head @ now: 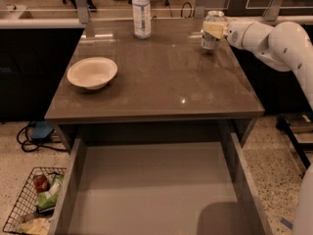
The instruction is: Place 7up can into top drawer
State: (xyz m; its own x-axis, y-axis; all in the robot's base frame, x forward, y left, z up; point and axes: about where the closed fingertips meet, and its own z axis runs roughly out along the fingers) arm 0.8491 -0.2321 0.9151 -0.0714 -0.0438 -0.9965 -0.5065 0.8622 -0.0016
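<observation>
One small silvery-white aluminium 7up can (210, 43) is held just above the far right of the grey-brown tabletop (161, 82), and the white arm's two-finger gripper (213, 29) is bracketing its sides and appears to be gripping it. Nothing is lying in the wide, shallow grey-brown top drawer (156, 190), which is standing open below. By this inspection, the lift has begun, and the carry and release are outstanding.

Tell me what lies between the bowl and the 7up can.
Only bare tabletop, in the camera view; the gripper holds the 7up can at the far right.
</observation>
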